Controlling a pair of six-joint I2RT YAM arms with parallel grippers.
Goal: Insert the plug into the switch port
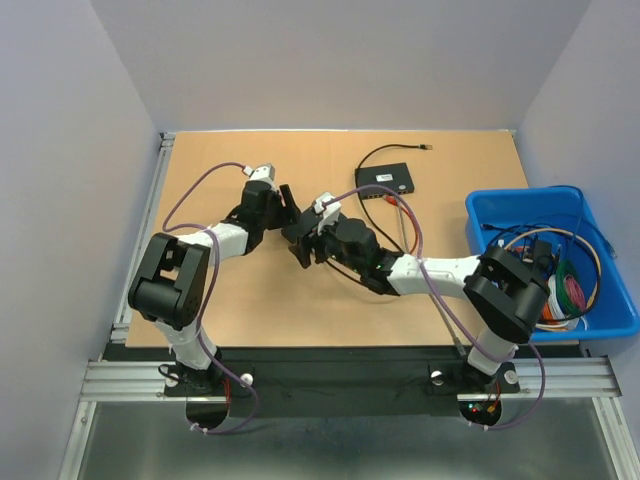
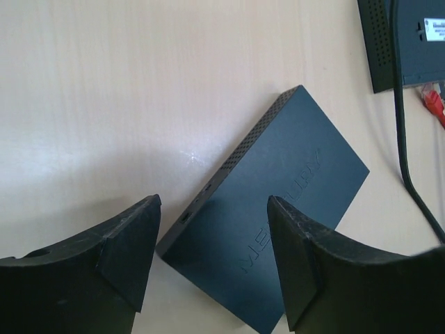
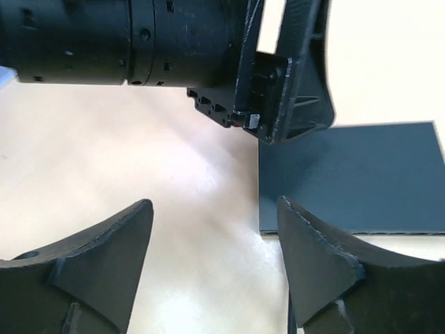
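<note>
Lettering: raised word along the top face of the switch [image 2: 278, 188], starting "ME" and ending in what looks like "URY"; its middle is hard to read.
Label: white sticker [image 2: 434, 28] on the labelled box [image 2: 403, 42], print too small to read.
Switch axis: lies flat on the table [image 1: 300, 310]; in the left wrist view its long axis runs from lower left to upper right, with a vented side facing upper left.
Switch place: mid-table, below both pincers.
Red plug [image 2: 434, 103]: just beside the labelled box's edge, well apart from the switch; cut off by the frame, so its heading is unclear.
Left gripper [image 2: 212, 209]: fingers spread, gripping nothing, over the switch.
Right gripper [image 3: 213, 205]: fingers spread, bare table between them, the switch beside its one finger.
Black cable [image 2: 407, 153]: runs past the labelled box.
</note>
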